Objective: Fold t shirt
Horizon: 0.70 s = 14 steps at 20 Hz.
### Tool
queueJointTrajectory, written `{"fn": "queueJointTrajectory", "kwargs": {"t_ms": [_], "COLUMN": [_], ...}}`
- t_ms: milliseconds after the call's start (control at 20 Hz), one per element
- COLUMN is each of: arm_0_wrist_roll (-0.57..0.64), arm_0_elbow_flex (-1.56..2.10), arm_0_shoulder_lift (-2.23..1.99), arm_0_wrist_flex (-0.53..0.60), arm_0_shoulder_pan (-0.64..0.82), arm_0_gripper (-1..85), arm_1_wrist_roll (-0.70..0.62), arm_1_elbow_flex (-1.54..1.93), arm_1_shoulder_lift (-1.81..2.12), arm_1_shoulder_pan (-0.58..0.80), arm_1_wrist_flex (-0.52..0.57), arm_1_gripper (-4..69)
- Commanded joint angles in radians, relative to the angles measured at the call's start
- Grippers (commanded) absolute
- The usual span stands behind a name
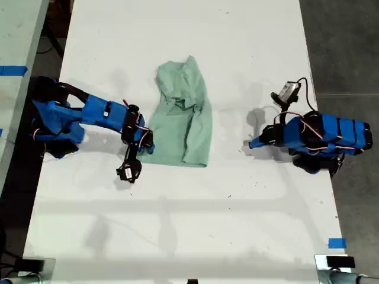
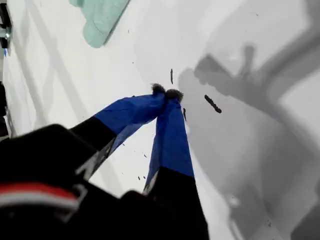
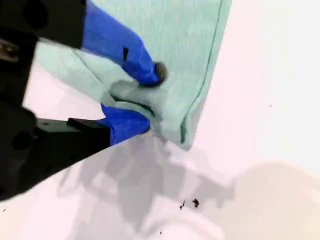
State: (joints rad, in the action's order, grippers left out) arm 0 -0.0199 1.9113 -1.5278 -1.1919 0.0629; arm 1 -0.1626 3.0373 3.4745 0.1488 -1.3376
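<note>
My second claw [image 3: 145, 102] pinches a corner of the t shirt [image 1: 183, 115].
Its blue jaws clamp the wrinkled mint fabric low over the white counter [image 1: 177, 225]; my first claw [image 2: 166, 92], tips together and empty, rests well apart at the exterior view's right.

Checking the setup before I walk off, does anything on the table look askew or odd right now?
The t shirt lies bunched and crooked on the table, partly folded over itself with its upper end crumpled. My second gripper has its jaws clamped on one corner; my first gripper is shut on nothing. No visible damage.
</note>
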Motion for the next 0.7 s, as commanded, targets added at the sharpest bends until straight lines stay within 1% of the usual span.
{"fn": "queueJointTrajectory", "kwargs": {"t_ms": [0,150,300,400,500,600,650], "arm_0_wrist_roll": [-0.023,-0.038,-0.015,0.035,0.104,0.153,0.179], "arm_0_elbow_flex": [0.002,-0.026,-0.110,-0.186,-0.245,-0.337,-0.382], "arm_0_shoulder_lift": [-0.034,-0.129,-0.204,-0.213,-0.178,-0.074,-0.014], "arm_0_wrist_flex": [0.031,-0.011,-0.035,0.015,0.110,0.138,0.156], "arm_0_shoulder_pan": [0.009,0.006,0.006,0.008,0.006,0.008,0.002], "arm_0_gripper": [-0.2,-0.2,-0.2,-0.2,-0.2,0.5,7.3], "arm_1_wrist_roll": [-0.014,-0.015,-0.015,-0.014,-0.014,-0.014,-0.015], "arm_1_elbow_flex": [0.069,0.069,0.069,0.069,0.069,0.069,0.069], "arm_1_shoulder_lift": [0.018,0.018,0.018,0.018,0.018,0.018,0.018], "arm_1_shoulder_pan": [-0.005,-0.005,-0.005,-0.005,-0.005,-0.005,-0.005], "arm_1_wrist_flex": [0.000,0.000,0.000,0.000,0.000,0.000,0.000], "arm_1_gripper": [0.3,0.3,0.4,0.4,0.3,0.3,0.3]}}
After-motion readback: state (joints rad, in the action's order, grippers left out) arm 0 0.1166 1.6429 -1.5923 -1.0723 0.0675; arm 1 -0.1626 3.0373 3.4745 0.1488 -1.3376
